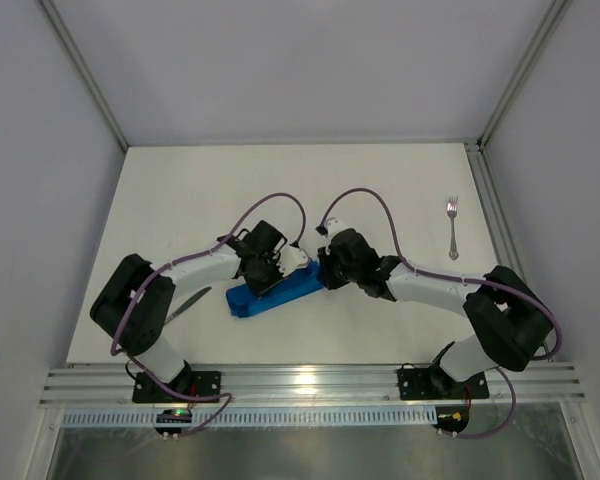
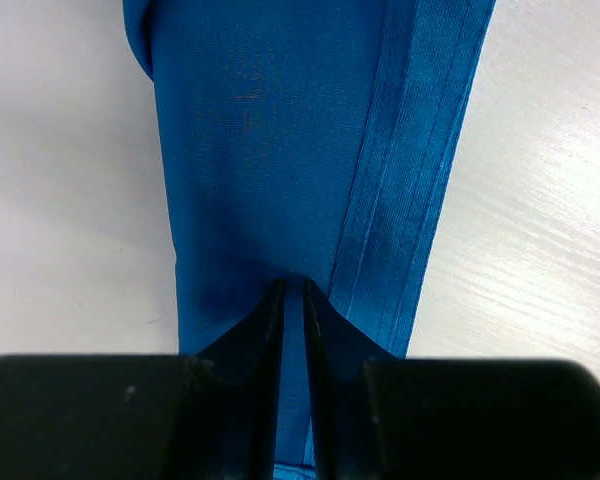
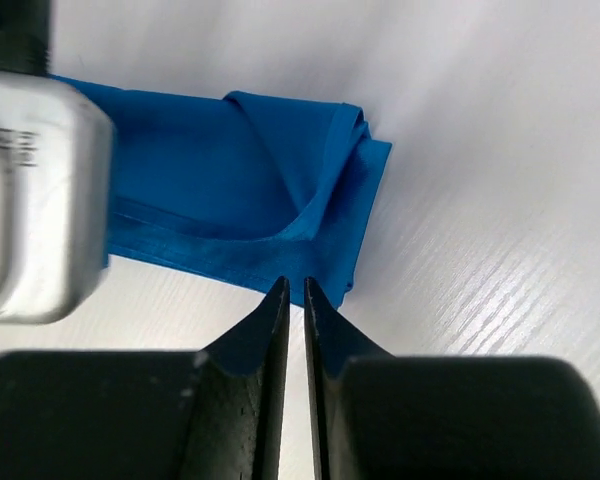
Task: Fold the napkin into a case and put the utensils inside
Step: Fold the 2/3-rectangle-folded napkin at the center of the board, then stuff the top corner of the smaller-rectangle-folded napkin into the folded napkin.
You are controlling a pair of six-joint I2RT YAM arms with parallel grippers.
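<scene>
— Where is the napkin?

— The napkin [image 1: 272,294] lies as a narrow blue strip on the table [image 1: 380,180], close to the middle of the near edge. It slants, with its left end nearer that edge and its right end farther in.

— What about your left claw?

— My left claw [image 2: 292,290] has its jaws drawn in to a thin slit, and blue cloth fills the slit. The tips press into the strip near its middle, beside the stitched hem that runs along one long side. I read that as a pinch on the napkin.

— And the right one?

— My right claw [image 3: 292,292] is all but together too, with only a hairline between the jaws. Its tips meet the hem just by the right end of the strip, where the layers fold over in a diagonal flap. Whether any cloth is caught there I cannot tell.

— And the utensils?

— The fork [image 1: 452,227] lies by the right edge, toward the far right corner. Its tines point at the far edge, and it is well apart from the napkin. The knife [image 1: 188,303] lies toward the left edge, just beside my left arm and partly hidden by it. It is near the napkin's left end but apart from it.
</scene>
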